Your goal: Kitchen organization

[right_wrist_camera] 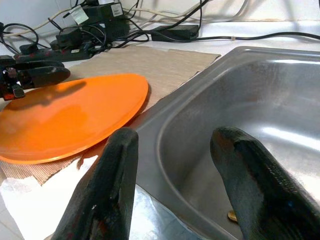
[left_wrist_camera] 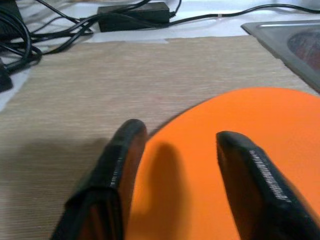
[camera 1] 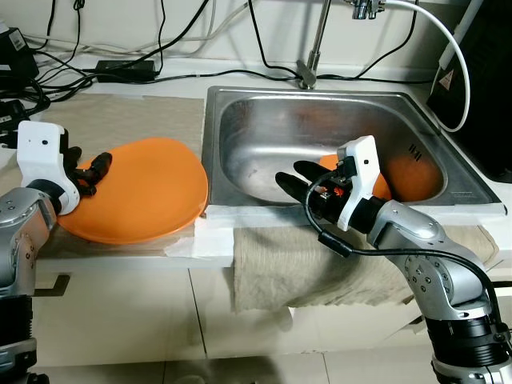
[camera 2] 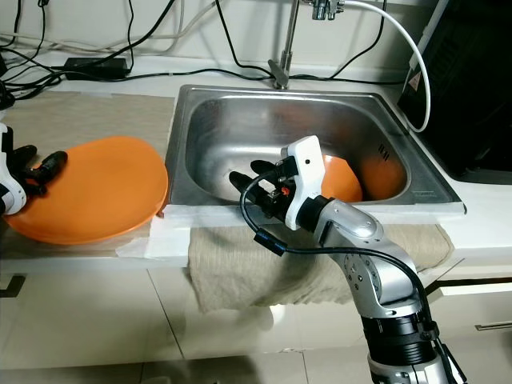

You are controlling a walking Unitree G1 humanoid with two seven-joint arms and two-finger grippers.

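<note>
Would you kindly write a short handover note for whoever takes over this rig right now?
Left gripper: open, fingers above the far-left rim of the orange plate, not clamped on it.
Right gripper: open and holding nothing, over the front edge of the sink.
The plate lies on the beige mat on the counter left of the sink, its right edge reaching the sink rim. A second orange dish sits in the basin behind the right wrist.
Done: one plate out on the counter.
Left: probably the dish in the sink.
</note>
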